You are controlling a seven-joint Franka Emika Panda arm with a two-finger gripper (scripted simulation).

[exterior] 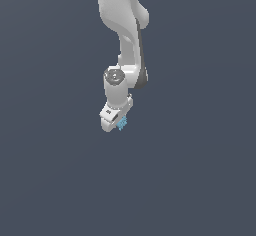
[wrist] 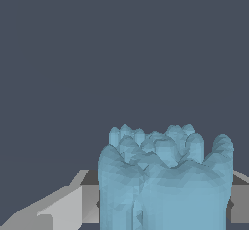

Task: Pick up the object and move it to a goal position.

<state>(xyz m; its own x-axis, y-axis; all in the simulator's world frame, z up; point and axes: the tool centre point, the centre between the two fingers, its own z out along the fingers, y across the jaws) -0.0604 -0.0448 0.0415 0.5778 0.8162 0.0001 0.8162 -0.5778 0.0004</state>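
arm [exterior: 122,25] drops from the top edge of the exterior view, where its base is cut off. you see only a sliver of the clump [exterior: 122,124] there, light blue, poking out beside the gripper [exterior: 116,122], which hides the rest. in the wrist view the clump [wrist: 165,180] sits between the grey fingers [wrist: 58,209], which are closed on it; its lower part runs off the frame, and one finger is cut off by the frame edge. the dark ground shows no contact with the clump.
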